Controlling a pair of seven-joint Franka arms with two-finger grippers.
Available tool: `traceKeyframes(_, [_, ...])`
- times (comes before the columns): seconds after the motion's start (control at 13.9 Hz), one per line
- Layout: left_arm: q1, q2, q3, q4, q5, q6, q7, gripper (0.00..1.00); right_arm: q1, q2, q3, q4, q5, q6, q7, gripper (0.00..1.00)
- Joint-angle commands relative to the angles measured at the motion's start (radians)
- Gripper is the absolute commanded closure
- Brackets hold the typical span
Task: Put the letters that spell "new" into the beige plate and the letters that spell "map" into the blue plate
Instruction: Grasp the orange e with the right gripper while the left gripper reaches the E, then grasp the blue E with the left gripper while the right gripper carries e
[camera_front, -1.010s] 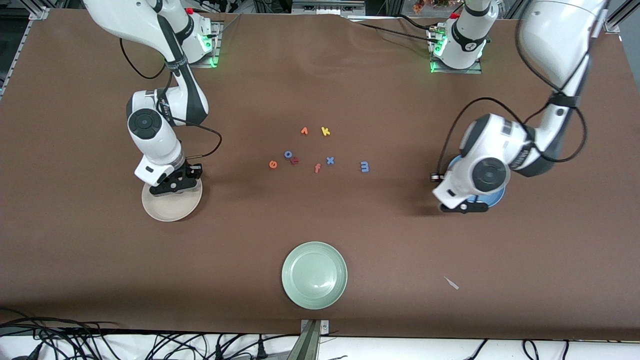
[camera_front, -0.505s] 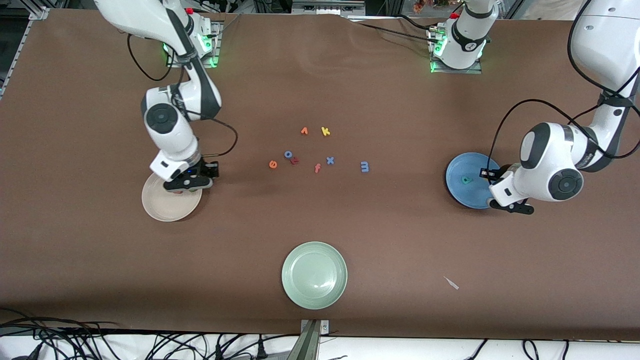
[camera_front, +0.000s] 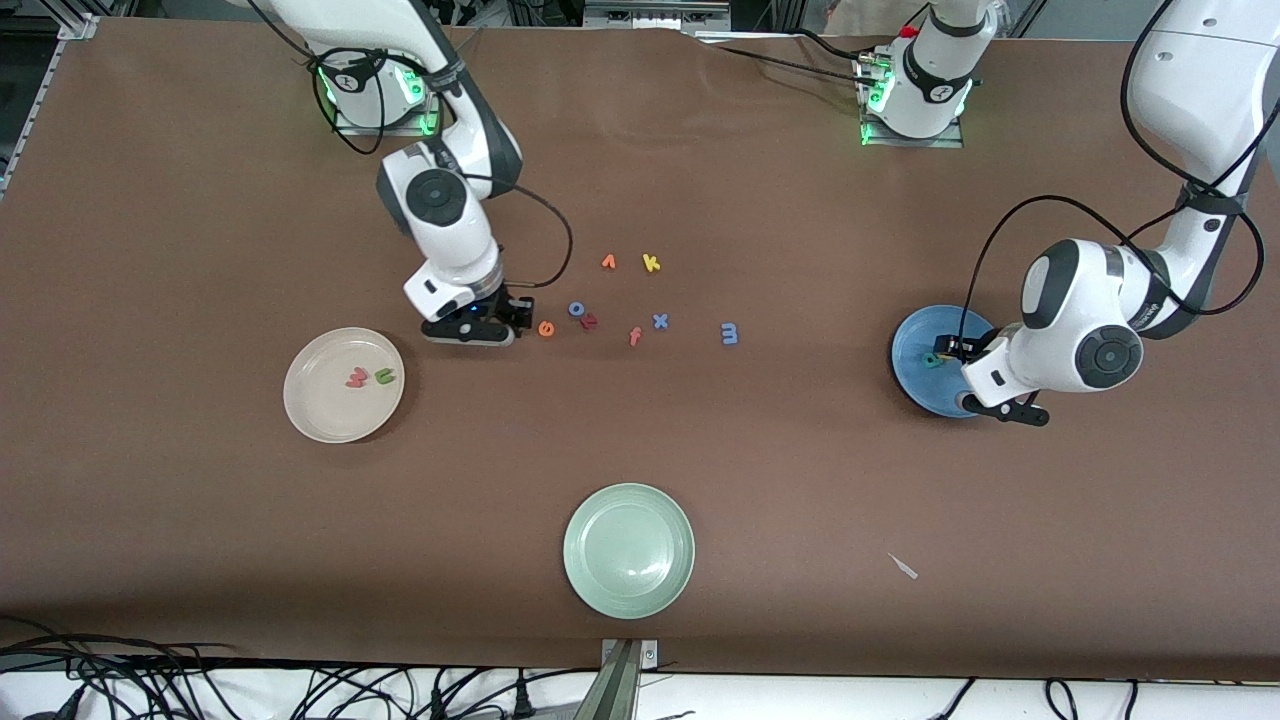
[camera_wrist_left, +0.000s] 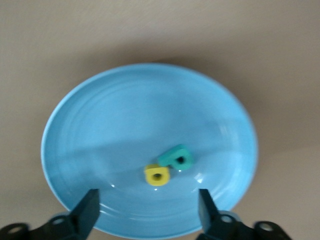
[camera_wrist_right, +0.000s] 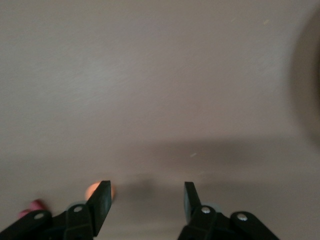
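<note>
The beige plate (camera_front: 315, 415) holds the pinkish-red "w" (camera_front: 357, 378) and green "n" (camera_front: 384, 376). My right gripper (camera_front: 480, 332) (camera_wrist_right: 146, 200) is open and low over the table beside the orange "e" (camera_front: 546, 328) (camera_wrist_right: 91, 189), which peeks out past one finger. The blue "m" (camera_front: 730, 333) lies on the table toward the left arm's end. My left gripper (camera_front: 1010, 412) (camera_wrist_left: 148, 212) hangs open and empty over the rim of the blue plate (camera_front: 915, 345) (camera_wrist_left: 125, 110). In that plate lie the teal "p" (camera_front: 932, 360) (camera_wrist_left: 176, 157) and yellow "a" (camera_wrist_left: 157, 175).
Loose letters lie mid-table: orange "v" (camera_front: 608, 262), yellow "k" (camera_front: 651, 263), blue "x" (camera_front: 660, 321), pinkish "f" (camera_front: 634, 336), and a blue ring-shaped one (camera_front: 577, 308) against a red one (camera_front: 590, 321). A pale green plate (camera_front: 628, 550) sits near the front edge.
The right arm left the beige plate, uncovering "w" and "n", and swung over beside the "e". The left gripper opened over the blue plate, where the yellow "a" now lies.
</note>
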Motion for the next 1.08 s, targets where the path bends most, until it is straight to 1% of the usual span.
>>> traceKeyframes(0.0, [-0.001, -0.083, -0.097, -0.011, 0.013, -0.038, -0.021, 0.0, 0.044, 0.072, -0.005, 0.077, 0.0, -0.012, 0.117, 0.33])
traceKeyframes(0.14, [-0.008, -0.091, -0.19, 0.001, 0.013, -0.038, -0.148, 0.0, 0.067, 0.099, -0.005, 0.09, -0.002, -0.009, 0.151, 0.33])
traceKeyframes(0.22, [-0.016, -0.085, -0.226, 0.004, 0.013, -0.037, -0.226, 0.0, 0.069, 0.107, -0.005, 0.09, -0.002, -0.006, 0.154, 0.33])
traceKeyframes(0.29, [-0.037, -0.079, -0.244, 0.005, 0.013, -0.032, -0.298, 0.0, 0.07, 0.11, -0.005, 0.09, -0.002, -0.003, 0.154, 0.33])
traceKeyframes(0.43, [-0.115, -0.07, -0.248, 0.021, 0.008, -0.026, -0.448, 0.0, 0.073, 0.115, -0.005, 0.09, -0.002, -0.001, 0.156, 0.33])
traceKeyframes(0.58, [-0.201, -0.027, -0.248, 0.051, 0.008, -0.017, -0.613, 0.0, 0.076, 0.13, -0.007, 0.09, -0.002, 0.016, 0.156, 0.34])
traceKeyframes(0.72, [-0.273, 0.004, -0.248, 0.058, 0.008, 0.061, -0.778, 0.0, 0.078, 0.141, -0.007, 0.09, -0.002, 0.028, 0.156, 0.35])
traceKeyframes(0.87, [-0.332, 0.038, -0.243, 0.058, 0.022, 0.13, -0.846, 0.0, 0.081, 0.141, -0.007, 0.09, -0.003, 0.028, 0.156, 0.42])
traceKeyframes(0.94, [-0.344, 0.061, -0.242, 0.058, 0.022, 0.173, -0.854, 0.0, 0.084, 0.141, -0.009, 0.09, -0.003, 0.028, 0.156, 0.46])
traceKeyframes(1.01, [-0.35, 0.088, -0.242, 0.056, 0.025, 0.21, -0.865, 0.0, 0.084, 0.143, -0.009, 0.09, -0.005, 0.028, 0.156, 0.47])
